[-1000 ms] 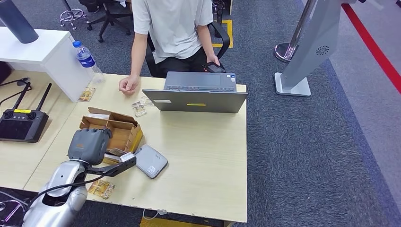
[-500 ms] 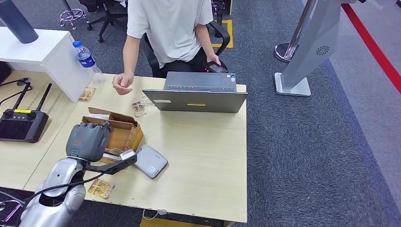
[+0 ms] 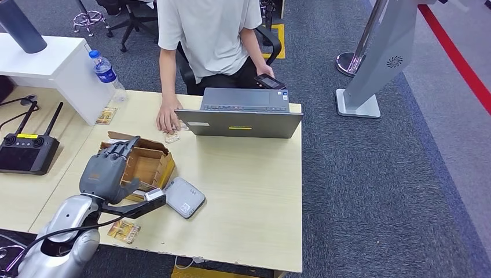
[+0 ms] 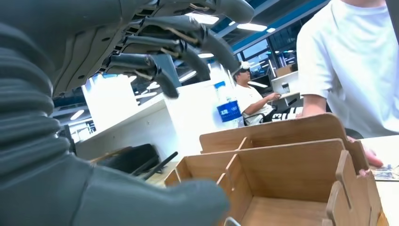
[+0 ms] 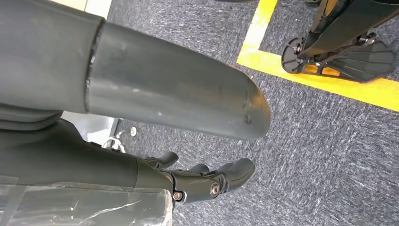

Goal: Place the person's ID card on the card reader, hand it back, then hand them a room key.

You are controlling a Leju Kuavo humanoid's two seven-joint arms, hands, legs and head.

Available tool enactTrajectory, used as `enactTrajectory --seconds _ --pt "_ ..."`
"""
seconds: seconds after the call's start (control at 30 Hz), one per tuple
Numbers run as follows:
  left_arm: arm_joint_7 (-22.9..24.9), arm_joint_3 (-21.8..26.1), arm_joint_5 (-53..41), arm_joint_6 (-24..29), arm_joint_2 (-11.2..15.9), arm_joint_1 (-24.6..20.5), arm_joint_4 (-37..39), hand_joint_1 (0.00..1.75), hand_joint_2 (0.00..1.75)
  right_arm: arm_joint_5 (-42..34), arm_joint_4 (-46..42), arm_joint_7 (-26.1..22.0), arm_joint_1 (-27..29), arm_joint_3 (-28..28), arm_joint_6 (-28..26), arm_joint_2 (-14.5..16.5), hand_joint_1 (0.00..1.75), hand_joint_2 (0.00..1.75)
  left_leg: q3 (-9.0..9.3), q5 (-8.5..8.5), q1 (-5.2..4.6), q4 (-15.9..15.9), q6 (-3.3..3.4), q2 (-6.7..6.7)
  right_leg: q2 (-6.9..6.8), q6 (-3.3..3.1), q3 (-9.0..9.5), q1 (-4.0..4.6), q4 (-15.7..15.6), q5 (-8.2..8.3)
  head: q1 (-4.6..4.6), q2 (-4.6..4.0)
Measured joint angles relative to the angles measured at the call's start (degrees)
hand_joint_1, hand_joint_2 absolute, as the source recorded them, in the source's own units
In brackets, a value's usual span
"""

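Left hand (image 3: 107, 168) fingers spread and empty above the compartmented brown wooden box (image 3: 149, 161), small grey rounded card reader (image 3: 184, 197) just beside it, person's hand (image 3: 168, 121) pressing a pale card (image 3: 171, 136) (print unreadable) near the grey laptop (image 3: 243, 113), right hand (image 5: 207, 181) hanging over carpet, fingers loosely curled, empty.

Pale wood-grain table (image 3: 243, 174); thin plywood box (image 3: 147, 159); matt grey plastic card reader (image 3: 184, 197); rough grey carpet (image 3: 370, 174); clear plastic bottle (image 3: 107, 72).
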Motion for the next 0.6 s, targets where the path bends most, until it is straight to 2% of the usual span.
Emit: enactTrajectory --seconds 0.03,0.3,0.6 --pt "-0.1 0.0 0.2 0.1 0.0 0.3 -0.2 0.0 1.75 0.0 0.0 0.0 0.0 -0.1 0.0 0.0 0.0 0.0 0.0 0.0 0.0 0.0 0.0 0.0 0.0 0.0 0.0 0.0 0.0 0.0 0.0 0.0" --pt "-0.1 -0.7 -0.8 1.2 0.2 2.6 -2.3 0.0 1.75 0.0 0.0 0.0 0.0 -0.9 -0.4 0.0 0.0 0.0 -0.01 -0.01 -0.01 0.0 0.0 0.0 0.0 0.0 0.0 0.0 0.0 0.0 0.0 0.0" --pt "1.1 -2.2 -6.1 6.9 0.0 5.0 -4.4 0.0 1.75 0.1 0.0 0.0 0.0 -1.1 -0.9 0.0 0.0 0.0 0.0 -0.01 0.0 0.0 0.0 -0.01 -0.01 0.0 0.0 0.0 0.0 0.0 0.01 0.0"
